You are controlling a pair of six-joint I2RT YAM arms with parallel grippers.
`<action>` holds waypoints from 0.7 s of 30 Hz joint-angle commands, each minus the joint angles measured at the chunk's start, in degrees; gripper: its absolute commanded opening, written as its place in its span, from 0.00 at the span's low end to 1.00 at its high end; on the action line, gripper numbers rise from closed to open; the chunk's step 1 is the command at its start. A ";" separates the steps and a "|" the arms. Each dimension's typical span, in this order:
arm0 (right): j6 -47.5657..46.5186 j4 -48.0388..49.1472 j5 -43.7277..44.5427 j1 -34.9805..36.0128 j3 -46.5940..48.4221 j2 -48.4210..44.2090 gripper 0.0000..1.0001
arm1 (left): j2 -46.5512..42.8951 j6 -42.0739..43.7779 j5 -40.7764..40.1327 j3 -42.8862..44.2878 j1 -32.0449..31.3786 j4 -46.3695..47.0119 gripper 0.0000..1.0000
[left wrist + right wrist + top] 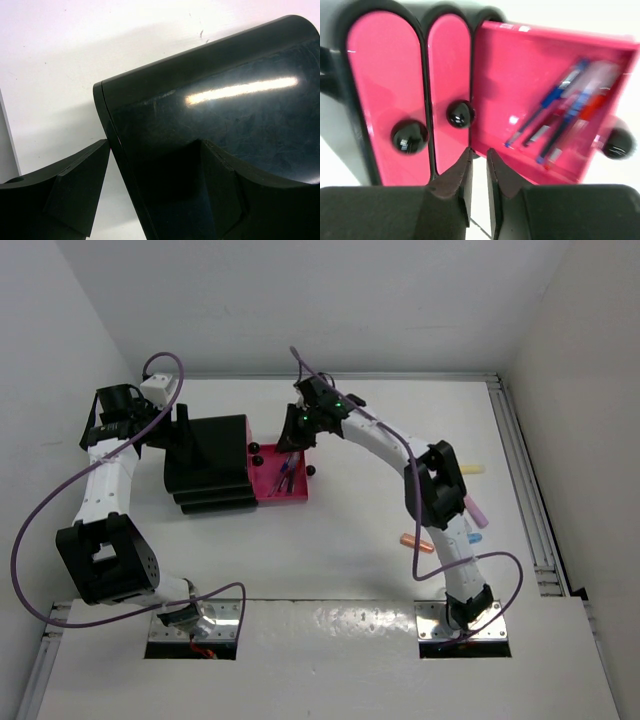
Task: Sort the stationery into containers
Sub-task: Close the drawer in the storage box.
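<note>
The black stepped box (210, 462) stands at the back left. Its lowest pink drawer (283, 480) is pulled out and holds several slim blue and red pens (560, 117). The two upper pink drawer fronts (385, 85) are closed, each with a black knob (460, 114). My right gripper (300, 428) hovers by the box front; its jaws (478, 150) are nearly shut and empty, just below the middle knob. My left gripper (178, 435) straddles the box's back edge (155, 145), with its fingers (75, 190) against the box. Yellow (472, 469), pink (476, 509), light-blue (474, 537) and orange (414, 541) highlighters lie at the right.
The open drawer's knob (616, 142) sticks out on its front. The right arm's elbow (436, 480) hangs over the highlighters. White walls close the table at the back and sides, and a rail (525, 480) runs along the right edge.
</note>
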 commanded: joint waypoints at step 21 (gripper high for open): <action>-12.27 -4.90 -3.71 -10.23 -7.46 2.65 0.09 | 1.70 2.17 -1.80 -5.26 1.34 -7.23 0.79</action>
